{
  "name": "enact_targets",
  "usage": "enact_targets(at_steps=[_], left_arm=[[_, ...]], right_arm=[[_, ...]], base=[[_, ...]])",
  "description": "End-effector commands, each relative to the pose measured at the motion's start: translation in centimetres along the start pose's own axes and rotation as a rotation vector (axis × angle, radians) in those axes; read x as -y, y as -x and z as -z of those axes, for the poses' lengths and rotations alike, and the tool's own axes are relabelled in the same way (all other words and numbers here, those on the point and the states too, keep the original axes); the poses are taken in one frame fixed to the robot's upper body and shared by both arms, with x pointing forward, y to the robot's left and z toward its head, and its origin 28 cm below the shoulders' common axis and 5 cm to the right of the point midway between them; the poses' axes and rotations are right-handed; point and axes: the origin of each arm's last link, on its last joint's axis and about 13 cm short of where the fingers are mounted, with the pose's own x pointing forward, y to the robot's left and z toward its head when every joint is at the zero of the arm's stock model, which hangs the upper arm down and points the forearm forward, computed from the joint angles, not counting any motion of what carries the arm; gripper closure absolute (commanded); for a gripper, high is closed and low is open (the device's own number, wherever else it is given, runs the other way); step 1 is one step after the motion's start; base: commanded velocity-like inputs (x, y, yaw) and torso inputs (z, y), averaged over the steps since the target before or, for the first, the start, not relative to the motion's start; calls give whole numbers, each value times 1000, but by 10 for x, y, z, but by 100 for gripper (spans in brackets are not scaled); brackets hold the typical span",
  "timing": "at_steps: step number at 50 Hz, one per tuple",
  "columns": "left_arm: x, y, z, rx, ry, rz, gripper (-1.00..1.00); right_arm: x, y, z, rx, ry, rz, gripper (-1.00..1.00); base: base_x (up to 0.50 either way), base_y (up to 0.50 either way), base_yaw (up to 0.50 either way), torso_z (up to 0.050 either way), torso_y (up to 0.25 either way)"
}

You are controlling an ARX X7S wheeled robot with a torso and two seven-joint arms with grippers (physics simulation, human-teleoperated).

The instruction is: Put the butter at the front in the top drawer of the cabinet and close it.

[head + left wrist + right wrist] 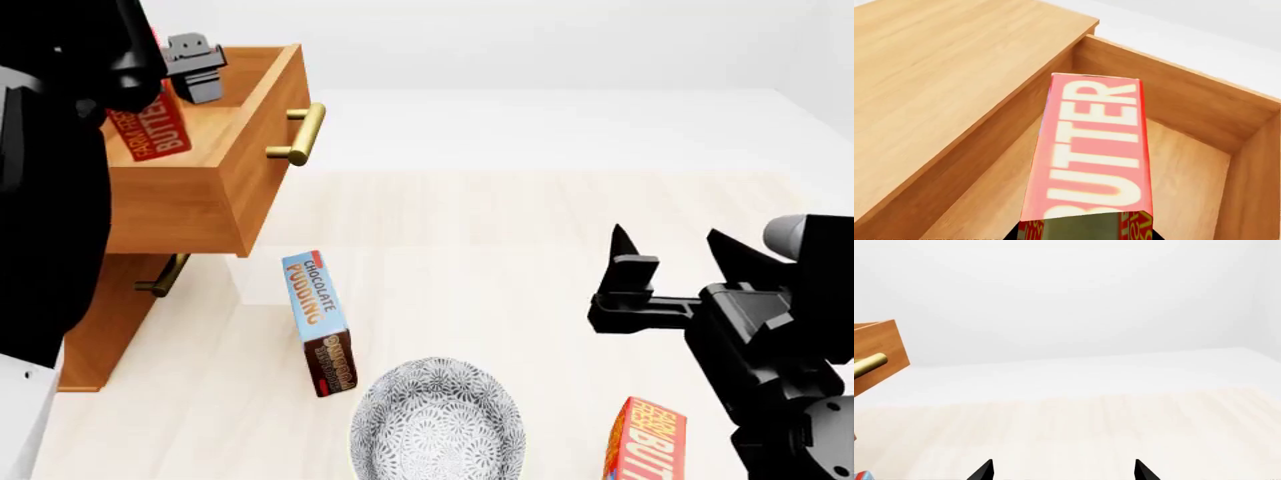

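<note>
Butter, the small red rectangular carton [158, 135], hangs pinched in the left gripper [171, 95] over the open orange-brown wooden top drawer [254, 150]; released tilted, it might catch the drawer wall. The right gripper [667, 248] waits spread wide, empty, above the pale table [534, 250].

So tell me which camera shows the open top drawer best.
The head view: the top drawer shows in part, pulled out, with its brass handle and the held butter over it. The left wrist view shows only its inside behind the butter. The right wrist view catches just a corner and the handle's end.
</note>
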Motion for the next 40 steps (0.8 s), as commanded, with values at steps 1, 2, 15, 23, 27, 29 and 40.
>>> enact_targets(at_steps=[1,2,15,23,27,29,40], left_arm=[[-3,0,-4,23,0,-28,100],[-3,0,-3,21,-3,-28,100],[-4,-6,5,-4,-20,-27,100],[-3,-8,8,-17,-30,-21,100],[-2,-9,9,-20,-31,-20,100],[-2,-9,10,-20,-32,-19,100],[-2,-8,9,-18,-39,-7,100]], right_arm=[[0,0,2,-4,-3,-2,-100],[-1,0,2,-4,-4,-3,-100],[0,3,3,-3,-7,-8,-100],[0,3,4,-1,-8,-13,-100],[0,3,4,0,-8,-14,-100],[0,4,4,0,-8,-14,-100],[0,5,3,5,-9,-14,-100]], base=[[0,0,0,0,0],[0,0,0,0,0],[0,0,0,1,1],[0,0,0,0,1],[0,0,0,0,3],[0,0,0,0,0],[0,0,0,1,1]])
